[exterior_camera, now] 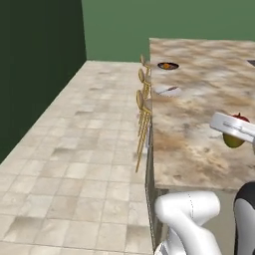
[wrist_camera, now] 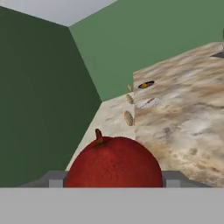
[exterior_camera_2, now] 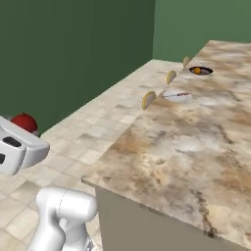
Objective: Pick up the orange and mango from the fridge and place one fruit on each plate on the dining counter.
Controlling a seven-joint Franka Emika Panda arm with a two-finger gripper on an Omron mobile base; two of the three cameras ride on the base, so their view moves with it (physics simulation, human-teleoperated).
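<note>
Mango [wrist_camera: 113, 162] carried toward the dining counter [exterior_camera: 199, 129], pinched in the gripper [exterior_camera: 234, 130].
It should be lowered gently onto the white plate [exterior_camera: 167, 90], at eleven o'clock.

Rendered home kitchen with a dining spot: long island with marbled beige-brown stone top [exterior_camera: 199, 124], row of gold bar stools [exterior_camera: 143, 112] along its edge, two round plates [exterior_camera: 168, 65] set out, beige floor tiles [exterior_camera: 74, 149], dark green walls [exterior_camera: 35, 64].

Gripper [wrist_camera: 113, 186] fingertips visible on either side of the mango [wrist_camera: 114, 162].
</note>
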